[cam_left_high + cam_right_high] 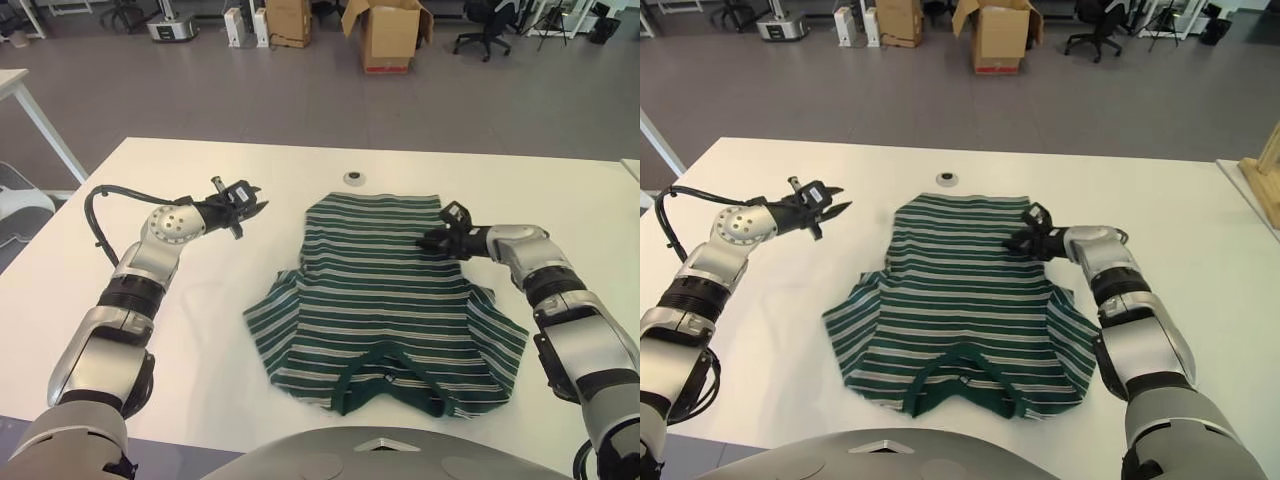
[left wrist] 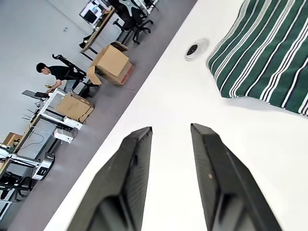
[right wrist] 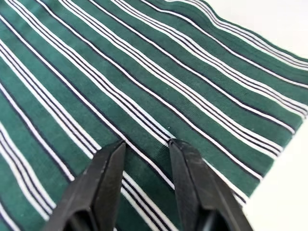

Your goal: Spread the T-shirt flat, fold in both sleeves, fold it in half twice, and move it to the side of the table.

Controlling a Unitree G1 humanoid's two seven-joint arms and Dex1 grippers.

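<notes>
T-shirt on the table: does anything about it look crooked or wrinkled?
Only slightly: the T-shirt lies spread but not quite smooth, with the sleeve on the robot's right creased against the body. No damage shows.

**Green stripes, white bench**

The T-shirt (image 1: 380, 300) is dark green with white stripes across it, thin dark lines running inside the white. Its neckband (image 1: 345, 390) is plain green. The bench (image 1: 200, 380) under the T-shirt is white. The left pincer (image 1: 258, 208) and right pincer (image 1: 425, 240) are both black. Little round cap (image 1: 355, 178) just beyond the T-shirt: grey rim, dark centre.
</notes>
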